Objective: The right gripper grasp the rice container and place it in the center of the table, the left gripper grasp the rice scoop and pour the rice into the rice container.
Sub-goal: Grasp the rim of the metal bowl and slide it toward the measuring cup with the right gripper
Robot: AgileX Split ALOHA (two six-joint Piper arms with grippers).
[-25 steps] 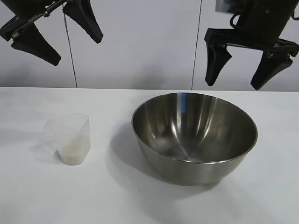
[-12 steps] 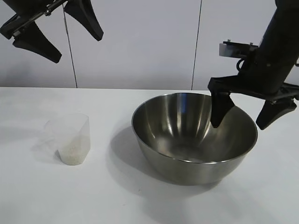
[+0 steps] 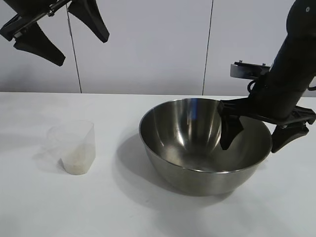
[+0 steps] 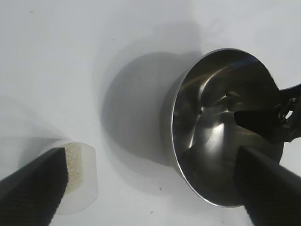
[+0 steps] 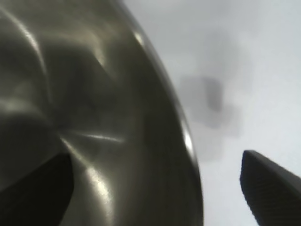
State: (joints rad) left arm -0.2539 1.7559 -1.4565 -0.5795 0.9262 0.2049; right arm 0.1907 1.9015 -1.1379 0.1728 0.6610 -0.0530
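Bowl point(image 3: 205, 143) sitting on table point(image 3: 148, 212), right of centre. Right gripper point(image 3: 256, 138) straddling bowl's right rim, fingers spreading wide, one inside, one outside, gripping nothing. Scoop point(image 3: 74, 146) standing upright at left, well apart from bowl, holding rice point(image 3: 76, 160). Left gripper point(image 3: 54, 34) hanging high at left, fingers gaping wide, holding nothing.
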